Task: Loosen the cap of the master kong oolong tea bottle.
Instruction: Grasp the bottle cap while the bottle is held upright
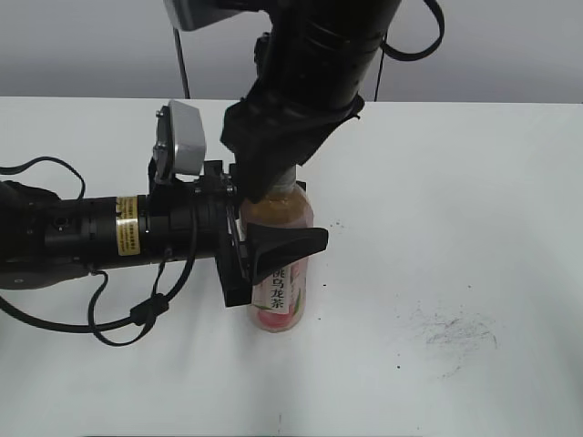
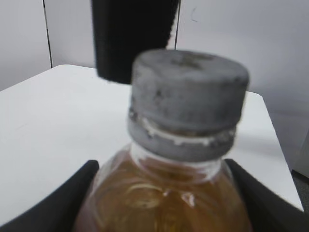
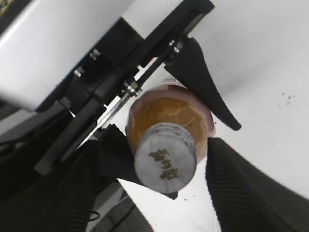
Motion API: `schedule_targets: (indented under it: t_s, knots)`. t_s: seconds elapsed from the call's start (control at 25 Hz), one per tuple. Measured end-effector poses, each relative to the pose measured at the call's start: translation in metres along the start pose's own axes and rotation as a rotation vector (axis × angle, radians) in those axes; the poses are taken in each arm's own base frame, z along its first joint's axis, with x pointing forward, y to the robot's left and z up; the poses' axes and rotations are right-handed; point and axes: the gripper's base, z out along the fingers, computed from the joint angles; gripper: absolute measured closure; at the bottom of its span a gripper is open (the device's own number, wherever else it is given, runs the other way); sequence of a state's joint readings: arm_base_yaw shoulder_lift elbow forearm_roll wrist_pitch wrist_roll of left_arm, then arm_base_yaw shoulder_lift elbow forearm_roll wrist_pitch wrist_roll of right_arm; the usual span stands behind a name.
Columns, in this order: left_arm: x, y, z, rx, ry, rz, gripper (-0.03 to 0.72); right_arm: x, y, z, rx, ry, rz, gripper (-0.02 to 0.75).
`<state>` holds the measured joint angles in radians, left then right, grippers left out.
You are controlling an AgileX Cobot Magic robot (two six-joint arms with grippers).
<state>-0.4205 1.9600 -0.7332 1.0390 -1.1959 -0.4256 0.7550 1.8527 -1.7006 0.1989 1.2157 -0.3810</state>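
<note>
Surface: white table (image 1: 474,182), matte, with dark scuff marks and specks at lower right of the exterior view. Room: plain grey wall (image 1: 91,45) behind the table; black cables trail at the left edge.

Bottle (image 1: 281,296) stands upright at centre frame, amber tea visible. Left gripper (image 1: 264,250) enters from the left and clasps the bottle body, fingers (image 2: 58,203) pressed on both shoulders. Cap (image 3: 165,158) is seated on the neck. Right gripper (image 3: 166,166) hangs over the cap from above, jaws spread, standing clear of its sides.
</note>
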Motion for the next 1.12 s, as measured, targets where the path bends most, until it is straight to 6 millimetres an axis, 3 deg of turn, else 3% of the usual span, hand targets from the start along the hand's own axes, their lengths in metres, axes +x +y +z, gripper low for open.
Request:
schedule_targets:
  t_s: [0.32,0.52,0.68,0.92,1.12]
  knots:
    - [0.0000,0.0000,0.0000,0.000,0.000,0.000,0.241,0.0001,-0.0002,0.0005,0.001,0.003,0.375,0.267]
    - [0.0000,0.0000,0.0000,0.000,0.000,0.000,0.241,0.0002,-0.0003,0.0005,0.002,0.003,0.432,0.345]
    - [0.0000,0.0001,0.0000,-0.001,0.000,-0.001,0.241,0.0010,-0.0025,0.0004,0.028,0.007,0.422,0.455]
    - [0.0000,0.0003,0.0000,-0.004,0.000,-0.003,0.241,0.0013,-0.0036,0.0002,0.043,0.014,0.176,0.459]
    - [0.0000,0.0003,0.0000,-0.003,0.000,-0.003,0.241,0.0014,-0.0037,0.0002,0.041,0.024,-0.259,0.463]
